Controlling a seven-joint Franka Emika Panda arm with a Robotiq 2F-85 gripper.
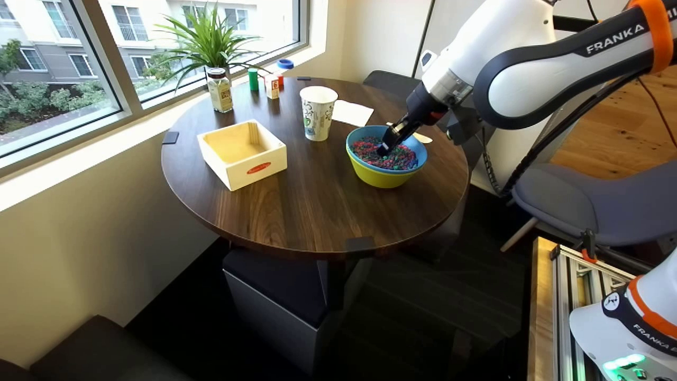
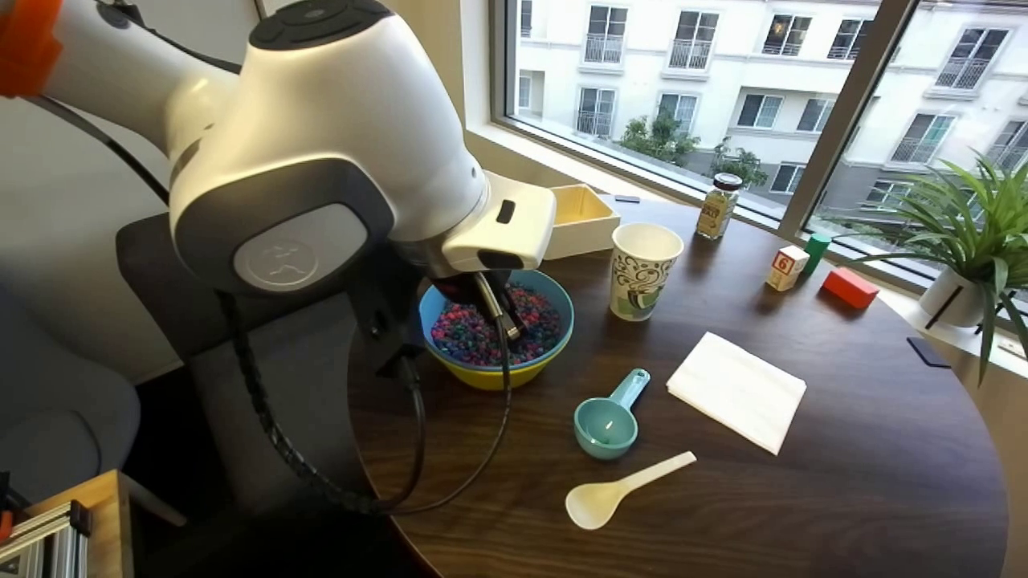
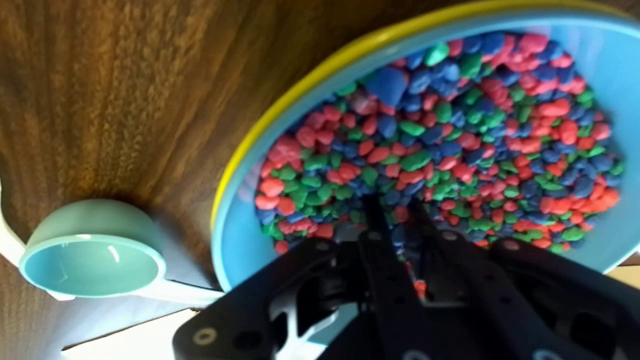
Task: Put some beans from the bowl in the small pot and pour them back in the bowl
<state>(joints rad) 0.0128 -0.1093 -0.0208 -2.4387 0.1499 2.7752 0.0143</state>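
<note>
Tool (image 3: 393,201) sits narrow in the beans (image 3: 480,145), presumably to pinch some; pot (image 3: 95,257) handy, wrist-view eight-to-nine o'clock from bowl (image 3: 245,250).

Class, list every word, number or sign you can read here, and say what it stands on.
"FRANKA": on the arm; letters past its orange band are cut off.
"FRANKA E", cut off by the picture's edge: on the base.
"6": on the block.
Too small or blurred: jar's label, tray's red oval, arm's emblem, base's emblem.
</note>
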